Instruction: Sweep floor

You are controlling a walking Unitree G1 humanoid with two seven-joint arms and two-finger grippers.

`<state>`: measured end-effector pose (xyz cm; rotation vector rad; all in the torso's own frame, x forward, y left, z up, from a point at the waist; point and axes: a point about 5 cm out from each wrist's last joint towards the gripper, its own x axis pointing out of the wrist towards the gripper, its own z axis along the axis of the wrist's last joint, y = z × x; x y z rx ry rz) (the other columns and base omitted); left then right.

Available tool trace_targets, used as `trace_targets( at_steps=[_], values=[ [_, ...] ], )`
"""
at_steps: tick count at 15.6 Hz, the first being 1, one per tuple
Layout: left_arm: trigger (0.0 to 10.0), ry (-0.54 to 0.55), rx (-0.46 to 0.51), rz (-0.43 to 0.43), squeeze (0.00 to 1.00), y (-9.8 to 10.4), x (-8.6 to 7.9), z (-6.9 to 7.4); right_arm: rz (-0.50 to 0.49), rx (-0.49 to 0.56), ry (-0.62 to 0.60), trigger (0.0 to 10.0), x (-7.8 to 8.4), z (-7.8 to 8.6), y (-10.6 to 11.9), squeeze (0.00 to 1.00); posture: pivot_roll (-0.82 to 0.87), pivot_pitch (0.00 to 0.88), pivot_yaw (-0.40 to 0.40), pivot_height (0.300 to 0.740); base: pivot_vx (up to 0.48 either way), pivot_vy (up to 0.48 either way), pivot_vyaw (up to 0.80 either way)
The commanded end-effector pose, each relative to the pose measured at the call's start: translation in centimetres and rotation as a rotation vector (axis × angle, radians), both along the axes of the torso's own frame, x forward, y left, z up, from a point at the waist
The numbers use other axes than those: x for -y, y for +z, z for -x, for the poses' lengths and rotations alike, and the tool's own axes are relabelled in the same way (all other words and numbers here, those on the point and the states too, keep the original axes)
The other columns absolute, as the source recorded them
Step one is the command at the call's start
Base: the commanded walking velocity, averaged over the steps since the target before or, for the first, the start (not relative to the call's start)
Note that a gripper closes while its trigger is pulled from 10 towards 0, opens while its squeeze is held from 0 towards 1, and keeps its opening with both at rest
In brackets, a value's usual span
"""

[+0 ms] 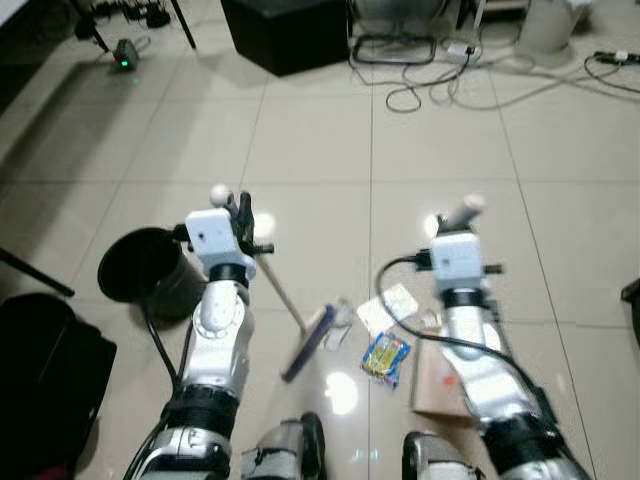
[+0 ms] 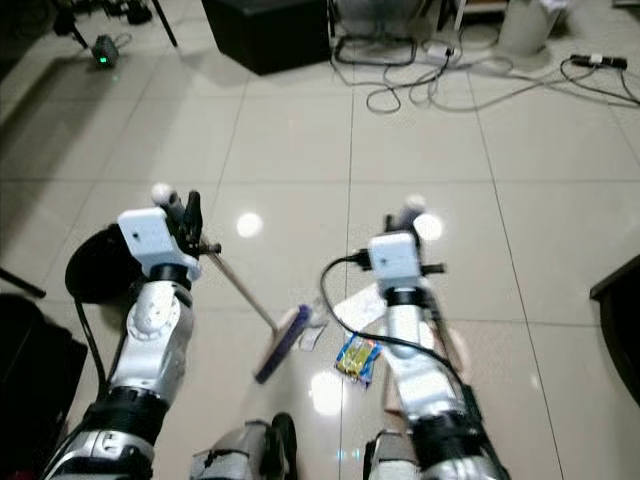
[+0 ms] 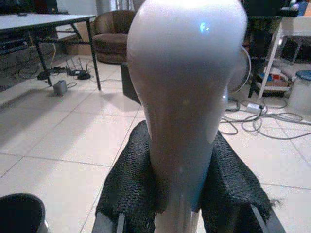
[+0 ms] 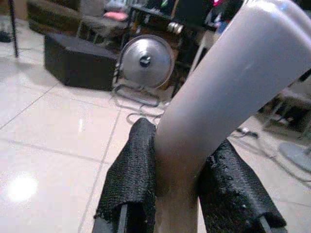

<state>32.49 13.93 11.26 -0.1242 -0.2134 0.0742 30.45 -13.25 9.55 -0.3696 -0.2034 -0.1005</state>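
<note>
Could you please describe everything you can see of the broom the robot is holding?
The broom has a thin pale stick with a rounded white tip, clamped between the left gripper fingers. The stick slants down across the tiles to a dark bluish brush head resting on the floor, beside scattered wrappers between the arms.

The dustpan (image 1: 445,385) is half hidden behind the right arm. The small wrappers (image 1: 385,357) at 6 o'clock are too blurry to read.

Even indoor light; ceiling-lamp glare on glossy floor tiles (image 1: 300,150); soft blur throughout; near handles defocused in wrist views.
</note>
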Motion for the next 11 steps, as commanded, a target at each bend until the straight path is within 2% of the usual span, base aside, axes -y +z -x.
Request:
trace_targets(
  at_steps=[1, 7, 9, 11],
  values=[
    [10.0, 0.025, -0.021, -0.019, 0.0, -0.7, -0.1, 0.2, -0.005, -0.021, 0.002, 10.0, -1.0, -0.1, -0.6, 0.0, 0.09, 0.278, 0.15, 0.74, 0.0, 0.0, 0.0],
    [10.0, 0.029, -0.083, -0.03, 0.0, -2.0, 0.9, -0.2, -0.103, -0.011, 0.05, 10.0, -4.5, -1.6, 0.5, 0.0, 0.08, 0.29, 0.151, 0.74, 0.0, 0.0, 0.0],
    [10.0, 0.03, -0.086, -0.011, 0.0, -1.9, 1.0, -0.5, -0.115, 0.003, 0.085, 10.0, -5.4, -1.7, 0.9, 0.0, 0.07, 0.287, 0.152, 0.74, 0.0, 0.0, 0.0],
    [10.0, 0.034, -0.077, 0.045, 0.0, -1.4, 1.4, -1.0, -0.132, 0.004, 0.113, 10.0, -5.8, -1.6, 0.9, 0.0, 0.07, 0.287, 0.153, 0.74, 0.0, 0.0, 0.0]
  ],
)
